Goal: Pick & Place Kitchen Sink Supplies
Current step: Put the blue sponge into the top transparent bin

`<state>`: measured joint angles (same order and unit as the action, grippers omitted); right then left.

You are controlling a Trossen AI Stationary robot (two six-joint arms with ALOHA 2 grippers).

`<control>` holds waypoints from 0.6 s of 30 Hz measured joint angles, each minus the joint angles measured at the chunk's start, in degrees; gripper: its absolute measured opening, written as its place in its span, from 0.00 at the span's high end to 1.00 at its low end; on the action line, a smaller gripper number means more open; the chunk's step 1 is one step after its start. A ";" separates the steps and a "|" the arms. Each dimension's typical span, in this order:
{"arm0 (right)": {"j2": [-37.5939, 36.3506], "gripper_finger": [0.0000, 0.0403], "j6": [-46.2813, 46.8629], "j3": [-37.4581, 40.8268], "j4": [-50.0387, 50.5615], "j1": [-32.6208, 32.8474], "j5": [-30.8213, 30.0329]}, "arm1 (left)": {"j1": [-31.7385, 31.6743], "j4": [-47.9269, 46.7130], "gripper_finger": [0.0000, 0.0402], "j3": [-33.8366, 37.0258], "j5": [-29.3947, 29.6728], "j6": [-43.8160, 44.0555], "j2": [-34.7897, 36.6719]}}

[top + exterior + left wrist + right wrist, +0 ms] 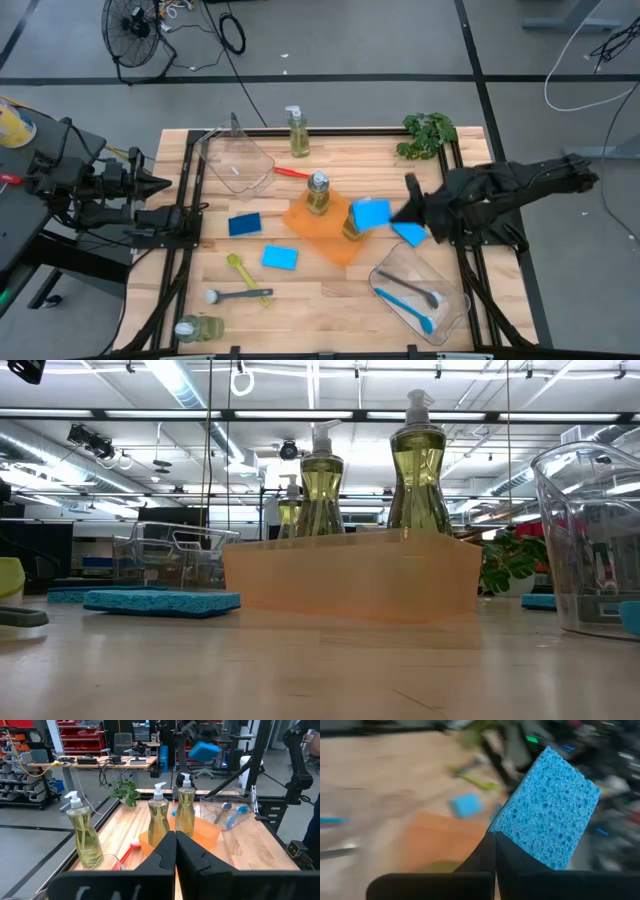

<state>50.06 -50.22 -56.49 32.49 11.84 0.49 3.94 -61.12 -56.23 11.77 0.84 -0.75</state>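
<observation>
A blue sponge [551,810] is gripped in the closed right pincer [412,212]; it should be lowered squarely into the orange tray [300,222], clear of the bottles [318,194].

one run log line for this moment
right tool: shut on blue rectangular sponge, raised above orange tray | left tool: shut, empty, waiting at left table edge

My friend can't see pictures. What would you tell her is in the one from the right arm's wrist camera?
The right gripper is shut on a blue sponge, held up close and filling much of the view. Blurred below are the wooden table, an orange tray, another blue sponge and a yellow-green brush.
</observation>
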 joint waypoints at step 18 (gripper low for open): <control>6.11 1.00 14.91 -0.32 -31.53 -23.57 -9.36 | 0.00 0.00 0.99 0.00 -0.02 0.02 0.02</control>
<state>56.18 -35.30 -56.82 0.97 -11.73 -8.86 3.95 -61.12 -56.23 11.75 0.86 -0.73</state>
